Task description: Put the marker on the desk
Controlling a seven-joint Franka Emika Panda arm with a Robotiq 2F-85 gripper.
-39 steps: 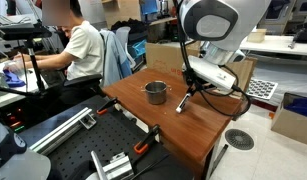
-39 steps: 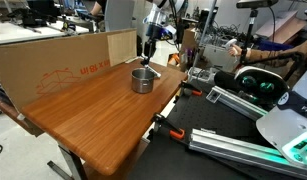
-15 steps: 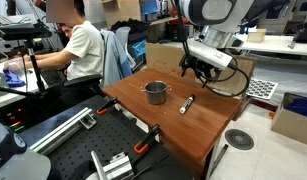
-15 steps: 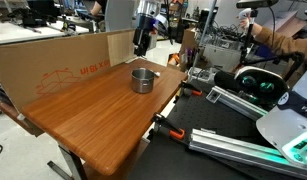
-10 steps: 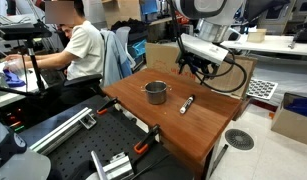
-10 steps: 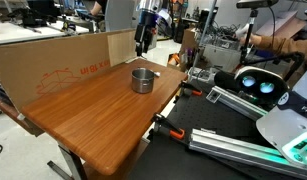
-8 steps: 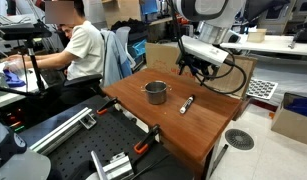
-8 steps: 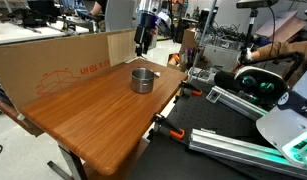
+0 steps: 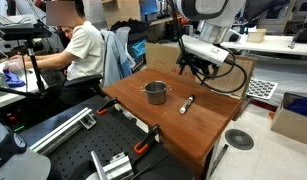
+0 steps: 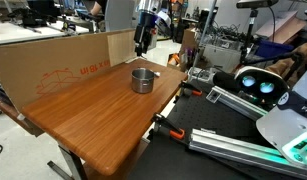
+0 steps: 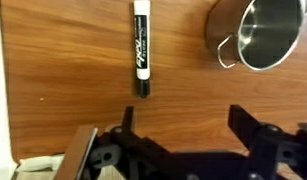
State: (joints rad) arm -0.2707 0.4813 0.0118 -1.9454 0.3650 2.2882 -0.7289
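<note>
The marker (image 11: 141, 48), white with a black label and a black cap, lies flat on the reddish-brown wooden desk (image 11: 63, 90). In an exterior view the marker (image 9: 188, 103) rests to the right of a small metal pot (image 9: 155, 92). My gripper (image 9: 196, 68) hangs above the desk, well clear of the marker, open and empty. In the wrist view the gripper (image 11: 185, 120) shows two dark fingers (image 11: 243, 118) spread wide over bare wood, with the pot (image 11: 263, 30) at the top right. The gripper (image 10: 142, 42) is above and behind the pot (image 10: 142, 80); the marker is discernible in that view.
A cardboard wall (image 10: 53, 62) stands along the desk's (image 10: 93, 120) far side. A seated person (image 9: 81, 50) is behind the desk (image 9: 193, 135). A black workbench with metal rails (image 9: 63, 135) adjoins the desk, and orange clamps (image 10: 169, 130) grip its edge.
Earlier the gripper was low at the desk with the marker at its fingertips. It has since risen and pulled back, leaving the marker lying on the wood. Over the last half second nothing moves.
</note>
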